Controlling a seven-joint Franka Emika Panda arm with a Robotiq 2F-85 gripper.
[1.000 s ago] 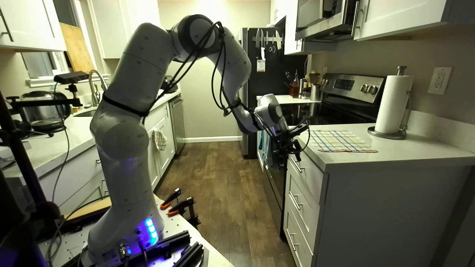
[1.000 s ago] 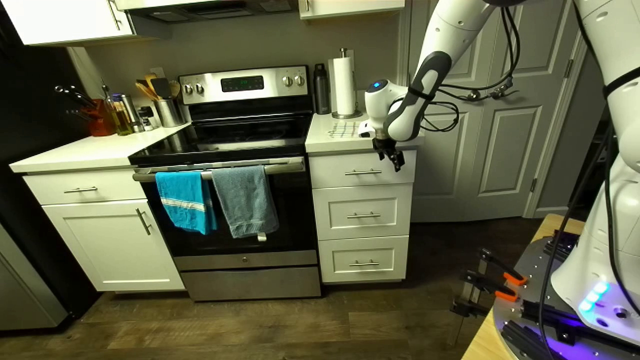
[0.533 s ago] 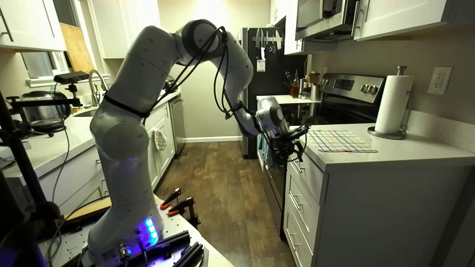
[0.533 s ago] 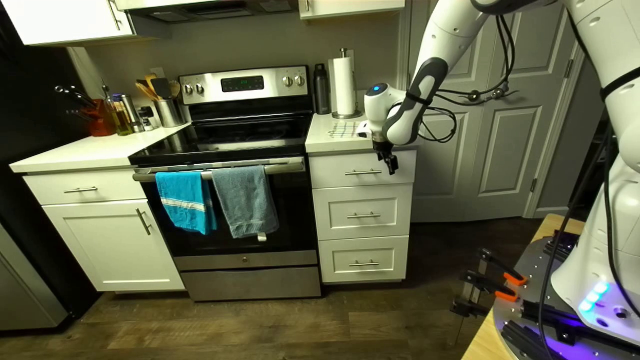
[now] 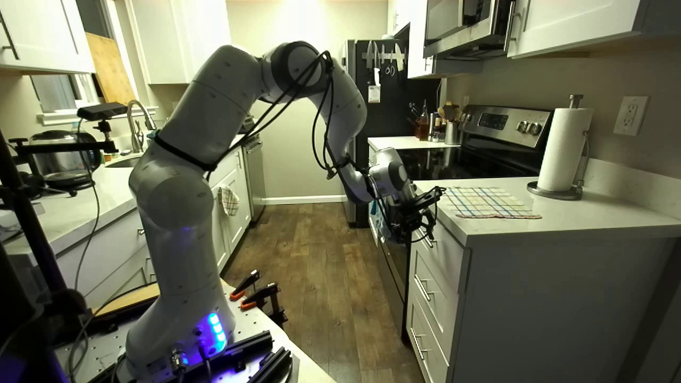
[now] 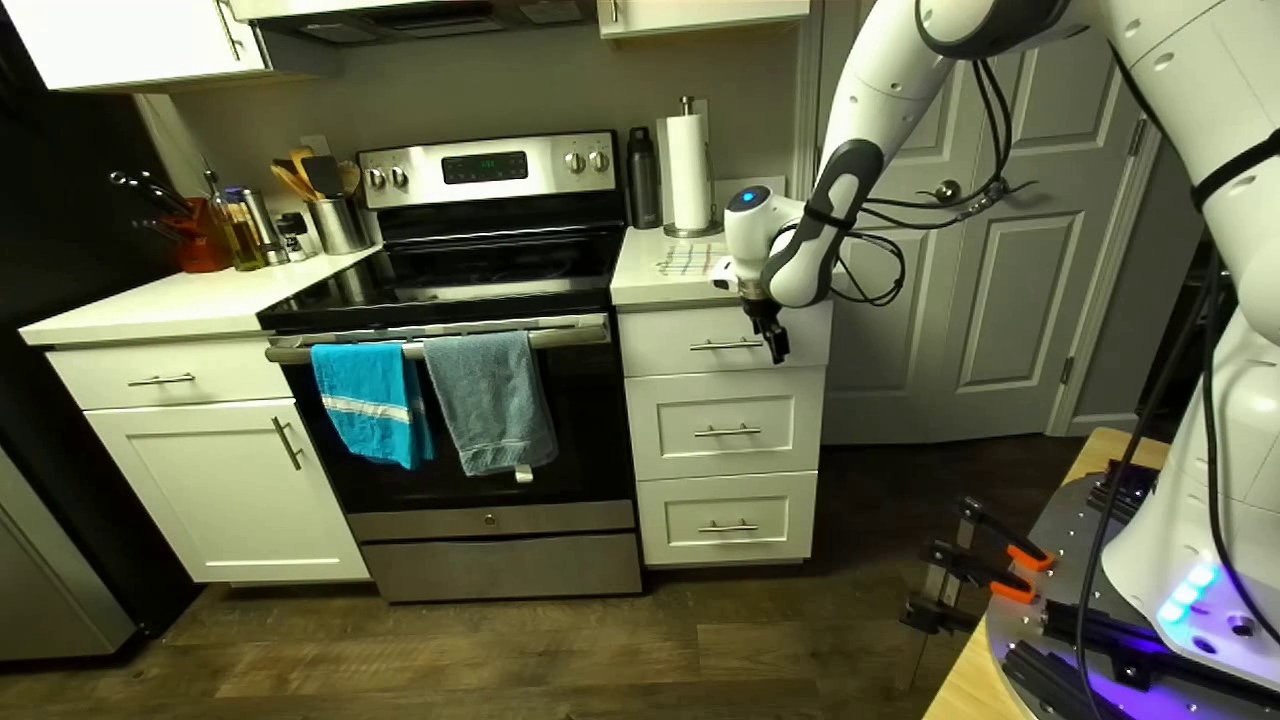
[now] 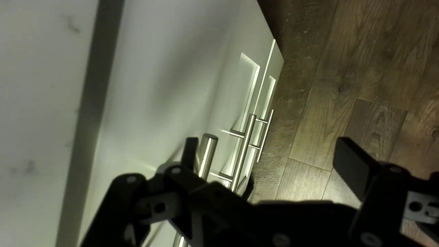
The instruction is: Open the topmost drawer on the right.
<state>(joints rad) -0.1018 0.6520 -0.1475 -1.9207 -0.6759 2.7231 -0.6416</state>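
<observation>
The topmost drawer point(image 6: 655, 355) has a plain white front and sits flush in the cabinet beside the stove, as seen in both exterior views. Its metal bar handle point(image 6: 715, 345) runs across the middle, partly covered by my gripper point(image 6: 776, 355) at its right end. From the wrist, the drawer front point(image 7: 151, 85) fills the left side, and the handle point(image 7: 208, 152) comes up close to my left-hand finger point(image 7: 189, 152). That finger appears on the drawer side of the bar. My gripper point(image 7: 269, 156) is wide open; whether it touches the bar I cannot tell.
Two deeper drawers with bar handles point(image 6: 728, 431) lie below. The countertop edge point(image 7: 89, 103) overhangs close by. A checked cloth point(image 5: 492, 202) and a paper towel roll point(image 5: 565, 149) are on the counter. Towels point(image 6: 490, 400) hang on the oven door to the left.
My gripper has come down along the drawer front to the handle, drifting slightly left in an exterior view. The arm's elbow has lowered. The drawer has not moved.
</observation>
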